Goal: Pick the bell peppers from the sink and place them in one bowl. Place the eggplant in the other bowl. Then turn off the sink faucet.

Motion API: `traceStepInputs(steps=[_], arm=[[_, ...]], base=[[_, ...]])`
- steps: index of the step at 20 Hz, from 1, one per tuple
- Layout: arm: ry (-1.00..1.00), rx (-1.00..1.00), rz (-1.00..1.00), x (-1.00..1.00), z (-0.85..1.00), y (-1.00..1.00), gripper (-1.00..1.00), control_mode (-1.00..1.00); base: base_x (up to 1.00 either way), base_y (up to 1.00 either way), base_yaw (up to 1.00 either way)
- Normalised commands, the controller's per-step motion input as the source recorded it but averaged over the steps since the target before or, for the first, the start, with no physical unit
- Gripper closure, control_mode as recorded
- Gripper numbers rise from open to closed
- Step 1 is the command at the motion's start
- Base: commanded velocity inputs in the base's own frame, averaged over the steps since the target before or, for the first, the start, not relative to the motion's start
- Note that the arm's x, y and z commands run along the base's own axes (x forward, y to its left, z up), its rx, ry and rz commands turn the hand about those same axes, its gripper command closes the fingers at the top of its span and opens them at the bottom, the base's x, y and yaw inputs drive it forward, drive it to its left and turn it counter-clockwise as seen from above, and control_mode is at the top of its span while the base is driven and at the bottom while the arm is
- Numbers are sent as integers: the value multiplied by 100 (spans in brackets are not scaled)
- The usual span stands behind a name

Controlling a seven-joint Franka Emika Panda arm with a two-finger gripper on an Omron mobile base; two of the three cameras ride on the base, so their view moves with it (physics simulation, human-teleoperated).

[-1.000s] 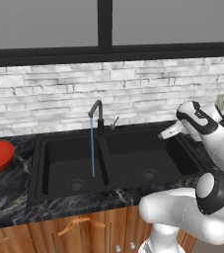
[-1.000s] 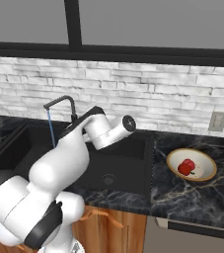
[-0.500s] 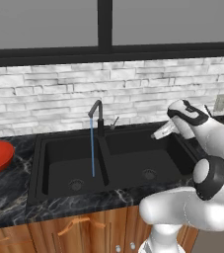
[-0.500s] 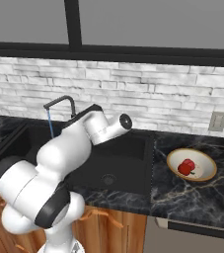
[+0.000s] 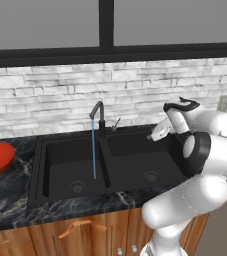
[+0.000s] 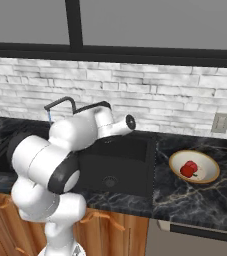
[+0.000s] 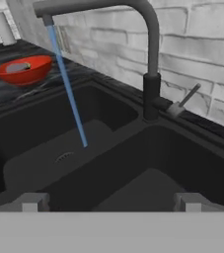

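The pincer is held over the right basin of the black sink, jaws wide apart w/ nothing between them; its two tips are seen at the bottom of the hand view. It is pointed toward the tap, not touching it. A blue stream of water is poured from the spout into the left basin; the thin grey lever is seen just right of the tap base. A red pepper is seen inside the tan bowl on the desk, right of the sink. The pale eggplant is lying in the red bowl, left of the sink.
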Motion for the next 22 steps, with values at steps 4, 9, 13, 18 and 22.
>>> traceStepInputs(steps=[4,9,13,18,22], arm=[[-1,0,11,47,-12,19,-100,-100],[-1,0,10,56,-13,16,-100,-100],[-7,2,10,50,-22,7,-100,-100],[-11,8,12,51,-11,0,-100,-100],[-5,10,12,55,-3,0,-100,-100]], base=[[0,0,0],[0,0,0],[0,0,0],[0,0,0],[0,0,0]])
